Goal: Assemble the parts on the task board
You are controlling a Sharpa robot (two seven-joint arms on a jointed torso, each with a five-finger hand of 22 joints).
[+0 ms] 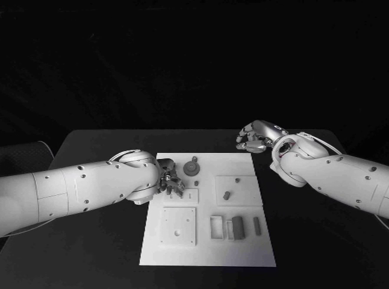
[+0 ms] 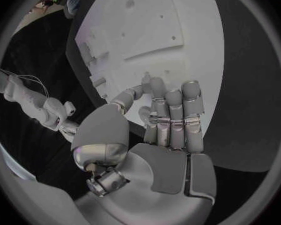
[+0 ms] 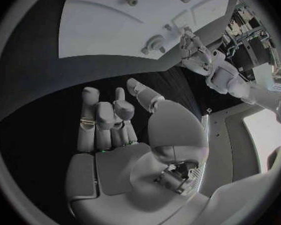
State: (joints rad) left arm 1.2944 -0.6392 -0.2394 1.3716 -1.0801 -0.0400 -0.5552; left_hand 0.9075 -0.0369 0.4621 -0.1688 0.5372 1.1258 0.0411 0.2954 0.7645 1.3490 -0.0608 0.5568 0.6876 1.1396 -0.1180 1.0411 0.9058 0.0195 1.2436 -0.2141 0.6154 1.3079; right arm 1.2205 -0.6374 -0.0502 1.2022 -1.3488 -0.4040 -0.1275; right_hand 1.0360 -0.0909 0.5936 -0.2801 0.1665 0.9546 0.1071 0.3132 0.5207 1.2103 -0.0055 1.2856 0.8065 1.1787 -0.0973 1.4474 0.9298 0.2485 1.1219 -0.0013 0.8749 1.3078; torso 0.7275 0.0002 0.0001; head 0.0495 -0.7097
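The left hand (image 1: pixel 167 180), fingers nearly closed and seemingly holding a small part, sits over the board (image 1: pixel 247 253) beside the round part (image 1: pixel 192 167), far nearer than the half-curled, empty right hand (image 1: pixel 257 137).

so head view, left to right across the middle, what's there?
Left arm → left hand, at the task board's left edge → round part → small peg part → right hand → right arm.
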